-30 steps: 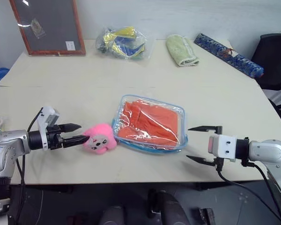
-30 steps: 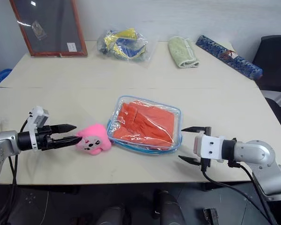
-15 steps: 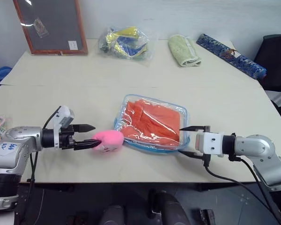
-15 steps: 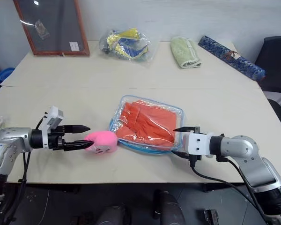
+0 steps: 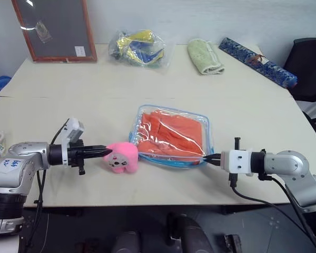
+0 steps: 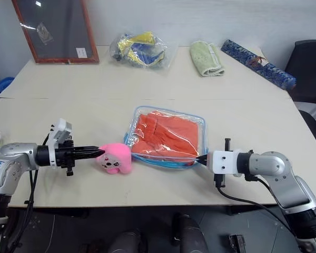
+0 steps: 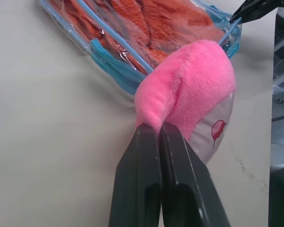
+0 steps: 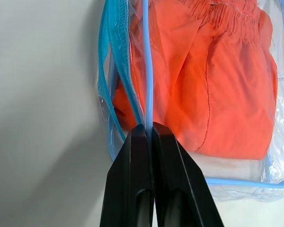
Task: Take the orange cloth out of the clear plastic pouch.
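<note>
Pale matte table [image 5: 242,113], smooth and bare around the work; at its far edge lie a framed board [image 5: 52,29], a crinkled bag [image 5: 137,46] of yellow and blue items, a green towel [image 5: 204,56] and a patterned blue roll [image 5: 257,60].

Between the grippers lies the pouch [image 5: 171,137], flat, clear, glossy plastic with blue zipper edging and rounded corners. The cloth [image 5: 174,136] is folded inside it, bright orange, soft, seamed, filling nearly the whole width.

The left gripper [image 5: 101,152] is clenched on the edge of the pink plush charm [image 5: 122,156], just beside the pouch's left corner. The right gripper [image 5: 210,158] is clamped on the blue edging at the pouch's near right corner.

The pouch looks light and floppy, its film slippery; the corded edging is the surer hold. The cloth should be limp and light, likely to drag against the plastic, best pinched at a fold or seam once the mouth is open.
</note>
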